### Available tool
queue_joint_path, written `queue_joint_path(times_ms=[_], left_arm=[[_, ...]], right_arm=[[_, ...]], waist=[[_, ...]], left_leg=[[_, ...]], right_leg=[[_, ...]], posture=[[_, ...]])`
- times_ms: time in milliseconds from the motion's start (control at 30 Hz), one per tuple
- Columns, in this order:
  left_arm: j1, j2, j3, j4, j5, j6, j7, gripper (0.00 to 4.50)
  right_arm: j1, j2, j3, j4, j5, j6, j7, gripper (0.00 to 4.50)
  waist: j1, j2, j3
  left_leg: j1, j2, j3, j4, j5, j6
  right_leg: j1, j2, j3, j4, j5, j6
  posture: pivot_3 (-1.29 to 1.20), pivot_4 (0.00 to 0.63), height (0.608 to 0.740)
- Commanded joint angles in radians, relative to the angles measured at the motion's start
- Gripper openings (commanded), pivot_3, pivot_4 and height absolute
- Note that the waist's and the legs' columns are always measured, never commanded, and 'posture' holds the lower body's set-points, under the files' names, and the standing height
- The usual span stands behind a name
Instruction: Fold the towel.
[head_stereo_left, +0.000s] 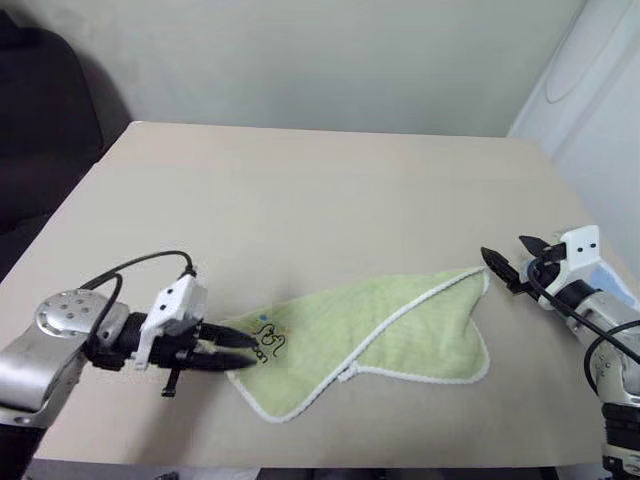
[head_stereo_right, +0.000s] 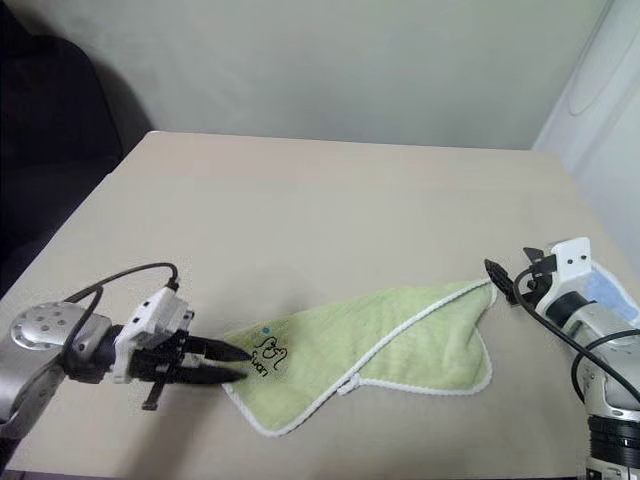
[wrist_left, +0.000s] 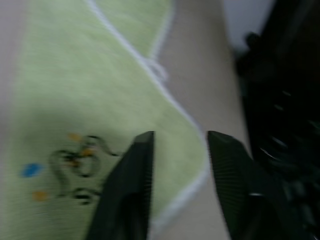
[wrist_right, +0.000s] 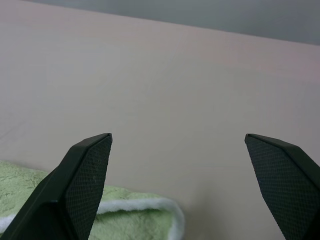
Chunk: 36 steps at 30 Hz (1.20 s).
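Green towel folded on the table, my grippers at either end

The towel (head_stereo_left: 375, 335) lies on the beige table (head_stereo_left: 300, 200). My left gripper (head_stereo_left: 243, 353) sits parted at its logo corner (gripping nothing); my right gripper (head_stereo_left: 512, 258) gapes wide, empty, beside the far corner.

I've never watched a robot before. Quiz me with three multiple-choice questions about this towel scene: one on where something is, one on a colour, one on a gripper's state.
1. Where is the towel's dark logo?
A. At the end near the left gripper
B. At the end near the right gripper
C. In the towel's middle

2. What colour is the towel's edging?
A. Blue
B. White
C. Black

3. How do the right gripper's jaws stand?
A. Shut on the towel
B. Shut on nothing
C. Wide open, holding nothing

Answers:
1. A: the logo lies right by the left gripper's fingertips.
2. B: a white scalloped border runs along the green cloth.
3. C: the right wrist view shows two fingers far apart with table and the towel's corner between them.
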Motion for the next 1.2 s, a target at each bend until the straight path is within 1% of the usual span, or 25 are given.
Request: queue_joint_path(times_ms=[33, 100, 167, 267, 433, 600, 833, 900, 967, 1067, 1200], left_arm=[[-0.038, 0.046, -0.052, -0.054, 0.024, -0.069, -0.088, 2.98], [-0.042, 0.065, -0.11, -0.066, 0.062, -0.125, -0.091, 3.63], [-0.066, 0.04, -0.167, -0.06, 0.127, -0.187, -0.082, 3.63], [-0.113, -0.029, -0.249, -0.037, 0.228, -0.268, -0.03, 3.63], [-0.144, -0.112, -0.328, -0.025, 0.313, -0.336, -0.003, 3.63], [-0.128, -0.135, -0.377, -0.015, 0.406, -0.403, 0.025, 3.63], [-0.092, -0.123, -0.38, -0.01, 0.457, -0.414, 0.058, 3.63], [-0.073, -0.125, -0.385, -0.005, 0.472, -0.416, 0.071, 3.28], [-0.045, -0.123, -0.383, -0.003, 0.479, -0.432, 0.081, 2.74], [-0.033, -0.125, -0.366, 0.006, 0.475, -0.428, 0.103, 1.69], [-0.062, -0.13, -0.329, 0.027, 0.419, -0.39, 0.107, 0.24]], right_arm=[[0.009, -0.013, -0.017, -0.046, 0.007, -0.009, 0.01, 4.5], [0.029, -0.012, -0.026, -0.065, 0.012, -0.001, 0.007, 4.5], [0.045, -0.01, -0.035, -0.086, 0.018, 0.008, -0.002, 4.5], [0.071, -0.009, -0.051, -0.122, 0.028, 0.025, -0.015, 4.5], [0.114, -0.006, -0.077, -0.177, 0.041, 0.056, -0.038, 4.5], [0.153, -0.003, -0.103, -0.231, 0.054, 0.087, -0.049, 4.5], [0.181, -0.008, -0.113, -0.265, 0.064, 0.113, -0.056, 4.5], [0.173, -0.007, -0.109, -0.263, 0.062, 0.116, -0.058, 4.5], [0.169, -0.006, -0.109, -0.263, 0.063, 0.118, -0.06, 4.5], [0.163, -0.009, -0.112, -0.26, 0.064, 0.119, -0.058, 4.5], [0.158, -0.016, -0.114, -0.251, 0.061, 0.116, -0.051, 4.5]], waist=[[0.002, 0.0, 0.0], [0.002, 0.0, -0.001], [0.001, 0.0, -0.002], [0.0, 0.001, -0.002], [-0.002, 0.0, -0.002], [-0.003, 0.001, -0.002], [-0.003, 0.001, -0.002], [-0.003, 0.001, -0.002], [-0.003, 0.001, -0.003], [-0.005, 0.004, -0.005], [-0.005, 0.005, -0.006]], left_leg=[[0.0, 0.0, 0.0, 0.0, 0.0, 0.0], [0.0, 0.0, 0.0, 0.0, -0.001, 0.001], [-0.002, 0.0, 0.001, 0.001, -0.001, 0.001], [-0.003, 0.0, 0.002, 0.001, -0.001, 0.001], [-0.003, 0.0, 0.002, 0.001, -0.001, 0.001], [-0.003, 0.0, 0.002, 0.001, -0.001, 0.001], [-0.003, 0.0, 0.002, 0.001, -0.001, 0.001], [-0.003, 0.0, 0.002, 0.001, -0.001, 0.001], [-0.003, 0.0, 0.002, 0.001, -0.001, 0.001], [-0.003, 0.0, 0.002, 0.001, -0.001, 0.001], [-0.002, 0.0, 0.002, 0.0, -0.001, 0.0]], right_leg=[[-0.001, 0.0, 0.0, 0.0, 0.0, 0.0], [-0.001, 0.0, 0.0, 0.0, 0.0, 0.0], [0.0, 0.0, 0.0, -0.001, 0.0, 0.0], [-0.001, -0.001, 0.0, -0.001, 0.0, 0.0], [-0.001, -0.001, 0.0, -0.001, 0.0, 0.0], [-0.001, -0.001, 0.0, 0.0, 0.0, 0.0], [-0.001, -0.001, 0.0, -0.001, -0.001, 0.0], [-0.001, -0.001, 0.0, -0.001, -0.001, 0.001], [-0.001, -0.001, 0.001, -0.001, -0.002, 0.002], [-0.001, -0.001, 0.001, -0.001, -0.001, 0.001], [-0.001, -0.001, 0.0, 0.0, -0.001, 0.001]], posture=[[0.0, 0.15, 0.74], [0.0, 0.15, 0.74], [0.0, 0.15, 0.74], [0.0, 0.15, 0.74], [0.0, 0.15, 0.74], [0.0, 0.15, 0.74], [0.0, 0.15, 0.74], [0.0, 0.15, 0.74], [0.0, 0.15, 0.74], [0.0, 0.15, 0.74], [0.0, 0.15, 0.74]])
